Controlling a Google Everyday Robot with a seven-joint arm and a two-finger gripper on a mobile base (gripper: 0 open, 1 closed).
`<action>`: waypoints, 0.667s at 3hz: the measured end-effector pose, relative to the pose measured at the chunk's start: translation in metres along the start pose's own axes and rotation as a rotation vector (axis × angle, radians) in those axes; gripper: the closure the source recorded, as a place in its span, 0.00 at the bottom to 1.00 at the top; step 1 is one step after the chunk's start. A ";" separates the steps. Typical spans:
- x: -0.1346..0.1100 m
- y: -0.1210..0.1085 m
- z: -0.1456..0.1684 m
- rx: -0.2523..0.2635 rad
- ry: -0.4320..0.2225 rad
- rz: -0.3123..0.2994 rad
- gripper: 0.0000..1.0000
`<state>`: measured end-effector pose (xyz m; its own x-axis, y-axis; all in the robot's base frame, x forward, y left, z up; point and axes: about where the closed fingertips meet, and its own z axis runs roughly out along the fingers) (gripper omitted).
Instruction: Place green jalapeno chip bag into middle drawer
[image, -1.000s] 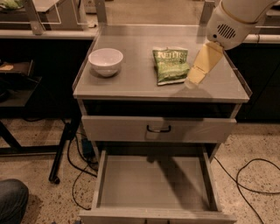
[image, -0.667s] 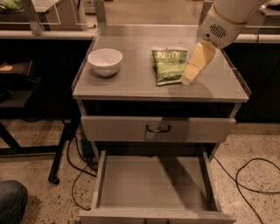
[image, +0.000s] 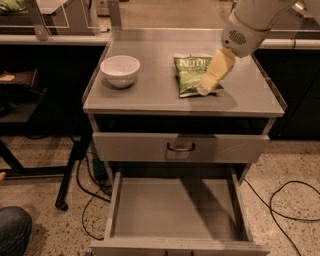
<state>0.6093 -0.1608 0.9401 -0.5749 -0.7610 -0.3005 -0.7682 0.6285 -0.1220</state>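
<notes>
The green jalapeno chip bag (image: 189, 74) lies flat on the grey cabinet top (image: 150, 97), right of centre, with its white lettering at the far end. My gripper (image: 204, 90), cream-coloured below a white wrist, reaches down from the upper right. Its tip is at the bag's right near corner, over or touching the bag. The middle drawer (image: 175, 207) is pulled out below, a shallow grey tray with nothing in it.
A white bowl (image: 120, 71) stands on the left of the cabinet top. A closed drawer front with a dark handle (image: 181, 147) sits above the open drawer. Cables (image: 285, 210) lie on the speckled floor at right. A dark stand (image: 70, 170) is at left.
My gripper has moved left and down from the bag's right side to its right near corner. The bag, bowl and drawer have not moved.
</notes>
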 end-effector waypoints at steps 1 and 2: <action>-0.010 -0.024 0.029 0.005 0.055 0.122 0.00; -0.019 -0.045 0.050 0.010 0.105 0.202 0.00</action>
<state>0.6693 -0.1665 0.9045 -0.7432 -0.6319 -0.2201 -0.6321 0.7709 -0.0788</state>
